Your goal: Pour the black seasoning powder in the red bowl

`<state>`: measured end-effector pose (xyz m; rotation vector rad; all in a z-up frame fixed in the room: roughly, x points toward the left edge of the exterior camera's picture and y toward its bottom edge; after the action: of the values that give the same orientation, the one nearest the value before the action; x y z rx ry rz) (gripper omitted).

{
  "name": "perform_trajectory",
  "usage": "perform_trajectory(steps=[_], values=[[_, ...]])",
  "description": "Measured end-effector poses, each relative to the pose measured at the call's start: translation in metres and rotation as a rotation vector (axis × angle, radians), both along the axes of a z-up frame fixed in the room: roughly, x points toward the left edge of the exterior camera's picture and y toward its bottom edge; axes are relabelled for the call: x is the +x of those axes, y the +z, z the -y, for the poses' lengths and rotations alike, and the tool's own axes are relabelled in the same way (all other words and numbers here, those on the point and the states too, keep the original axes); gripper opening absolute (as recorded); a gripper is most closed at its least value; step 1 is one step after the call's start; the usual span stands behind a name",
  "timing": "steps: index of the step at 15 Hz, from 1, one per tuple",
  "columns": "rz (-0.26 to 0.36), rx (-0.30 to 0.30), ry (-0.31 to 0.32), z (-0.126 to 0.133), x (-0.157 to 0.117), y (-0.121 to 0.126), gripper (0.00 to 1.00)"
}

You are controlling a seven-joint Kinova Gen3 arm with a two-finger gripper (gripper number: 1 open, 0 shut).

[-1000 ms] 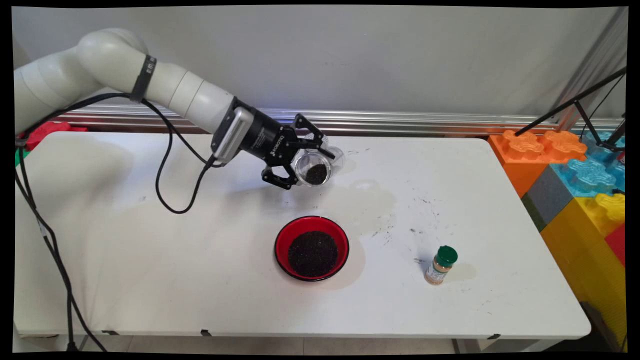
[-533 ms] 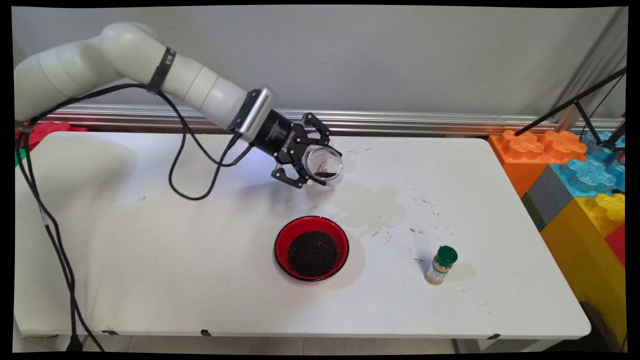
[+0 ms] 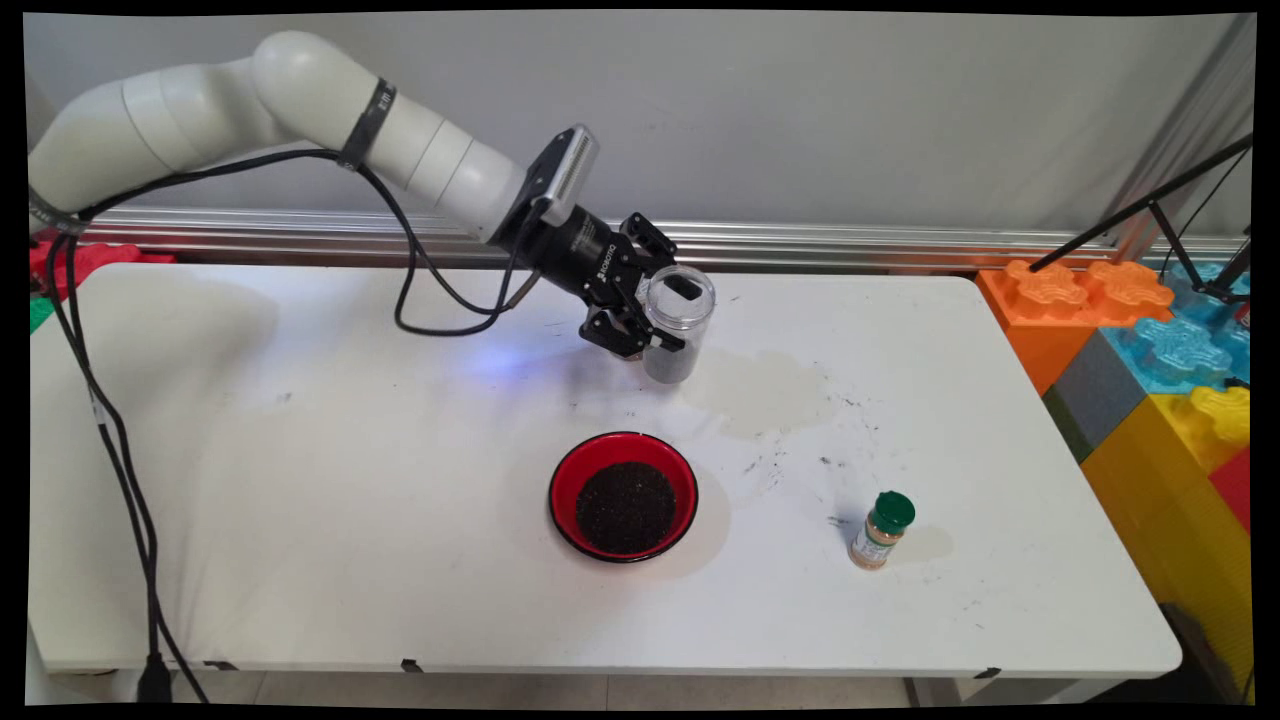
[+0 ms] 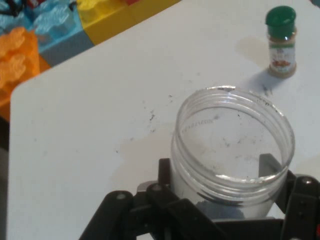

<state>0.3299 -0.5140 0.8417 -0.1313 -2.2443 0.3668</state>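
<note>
Jar (image 3: 676,328) of clear plastic, lidless, stands nearly upright above the far middle of the white table (image 3: 300,480), with a layer of dark grains settled in its bottom. Black gripper (image 3: 652,330) is clenched round the jar's body, one finger on each side; in the hand view the jar (image 4: 232,150) fills the lower middle with its open mouth facing the camera and the gripper (image 4: 220,187) clamped on its walls. Red bowl (image 3: 624,496) heaped with the same dark grains sits on the table at six o'clock from the jar, well apart. Green-capped spice bottle (image 3: 881,530) stands upright toward four o'clock (image 4: 280,42). Coloured building blocks (image 3: 1150,340) stack beyond the table's three o'clock end.
</note>
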Motion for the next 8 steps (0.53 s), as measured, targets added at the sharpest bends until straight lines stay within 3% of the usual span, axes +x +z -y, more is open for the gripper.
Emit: perform_trajectory(steps=[8], values=[[-0.059,0.182,0.156,0.0083,-0.0054,-0.0114,0.0]])
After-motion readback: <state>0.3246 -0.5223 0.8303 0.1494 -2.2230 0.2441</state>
